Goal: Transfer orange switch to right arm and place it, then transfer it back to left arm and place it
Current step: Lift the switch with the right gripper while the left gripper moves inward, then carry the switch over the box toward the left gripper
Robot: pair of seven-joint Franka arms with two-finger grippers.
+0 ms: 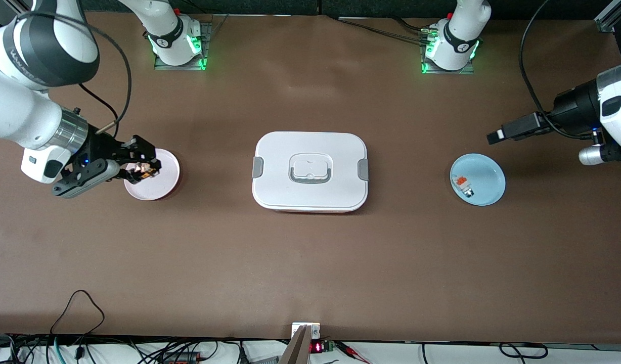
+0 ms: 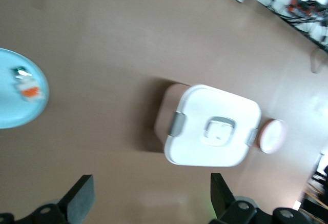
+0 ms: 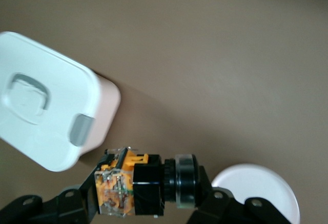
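My right gripper [image 1: 147,169] hangs high above the pink plate [image 1: 164,187] and is shut on the orange switch [image 1: 144,171]. In the right wrist view the orange switch [image 3: 138,185] lies crosswise between the fingers [image 3: 84,201]: a clear, orange block, a black body and a dark round end. The white lidded box [image 1: 310,172] stands in the middle of the table between the two plates. My left gripper [image 1: 500,135] waits in the air at the left arm's end of the table, beside the blue plate [image 1: 487,174], open and holding nothing [image 2: 152,198].
On the blue plate lies a small white-grey piece with an orange top [image 1: 462,185], also seen in the left wrist view [image 2: 28,88]. Box [image 2: 212,126] and pink plate [image 2: 271,134] show there too. Cables run along the table's edge nearest the front camera.
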